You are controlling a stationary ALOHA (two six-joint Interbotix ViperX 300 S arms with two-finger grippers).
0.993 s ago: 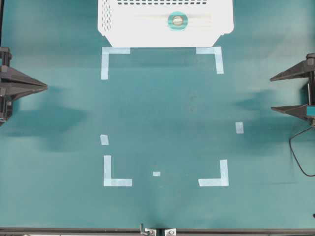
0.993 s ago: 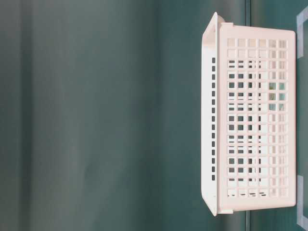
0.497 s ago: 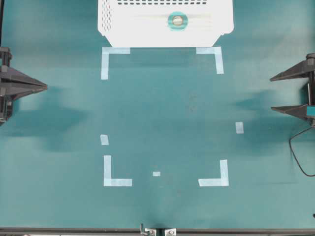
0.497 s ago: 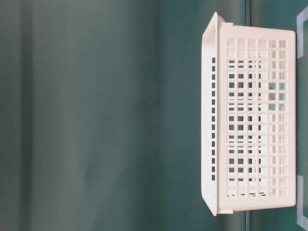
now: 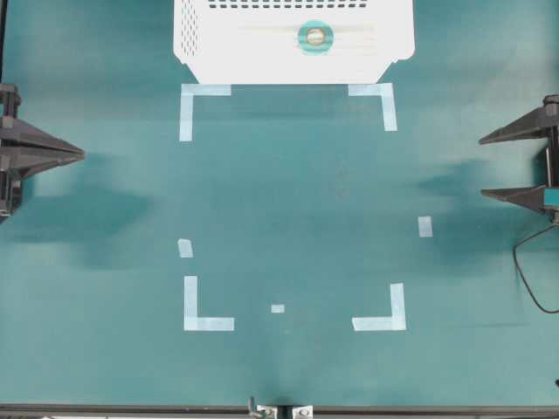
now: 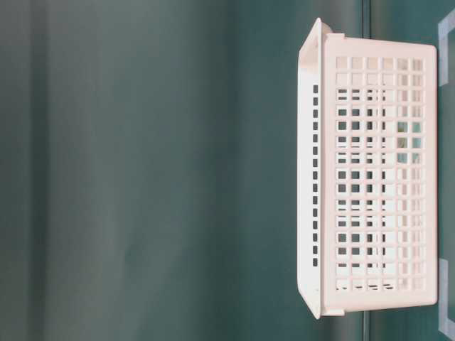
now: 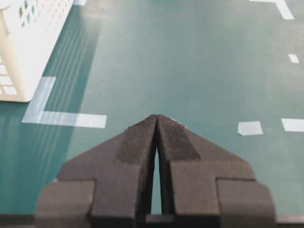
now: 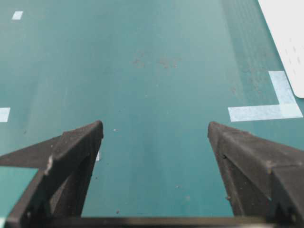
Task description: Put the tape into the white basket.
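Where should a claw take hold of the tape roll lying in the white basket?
The tape lies flat inside the white basket, hole up. Come straight down from above, since the walls block the sides, and pinch across the ring's outer rim, or put one finger in the core.

Tape [image 5: 314,37] inside basket [image 5: 218,52]
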